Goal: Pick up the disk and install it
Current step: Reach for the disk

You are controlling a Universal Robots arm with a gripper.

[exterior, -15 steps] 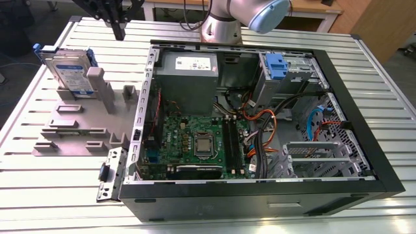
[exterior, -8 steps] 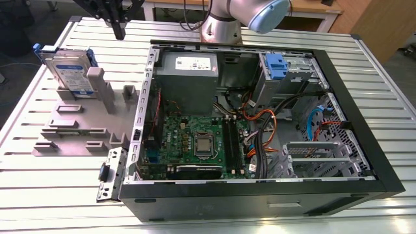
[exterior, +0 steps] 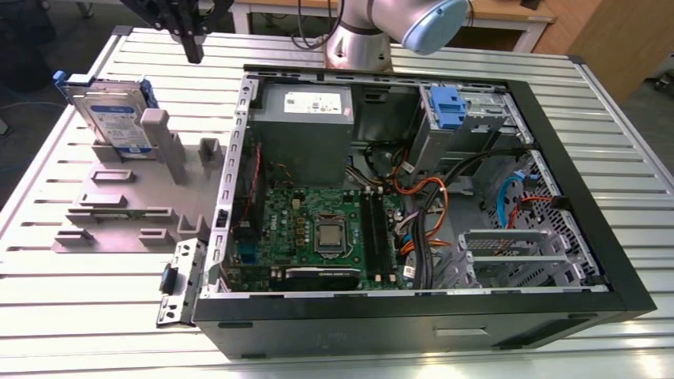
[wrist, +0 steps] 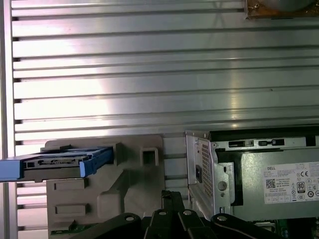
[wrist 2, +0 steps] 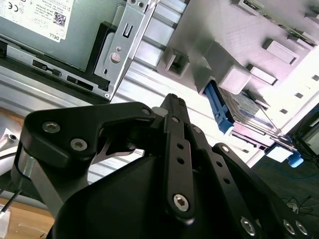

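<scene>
The disk (exterior: 110, 110), silver with a white-and-blue label and a blue carrier, stands on edge in a grey fixture (exterior: 116, 213) at the exterior view's left. In the first wrist view the disk (wrist: 60, 162) shows edge-on in the fixture (wrist: 99, 199); in the second wrist view the disk (wrist 2: 239, 107) lies beyond the fingertips. My gripper (exterior: 192, 54) hangs above the table, behind and to the right of the disk, apart from it. Its black fingers are pressed together with nothing held, as both wrist views show the gripper (wrist 2: 173, 102) (wrist: 172, 195).
An open computer case (exterior: 421, 316) lies on the slatted metal table (exterior: 63, 316), right of the fixture. Inside are a grey power supply (exterior: 305, 118), a motherboard (exterior: 316, 229), cables, and a drive bay (exterior: 484, 110) with a blue latch piece (exterior: 447, 106).
</scene>
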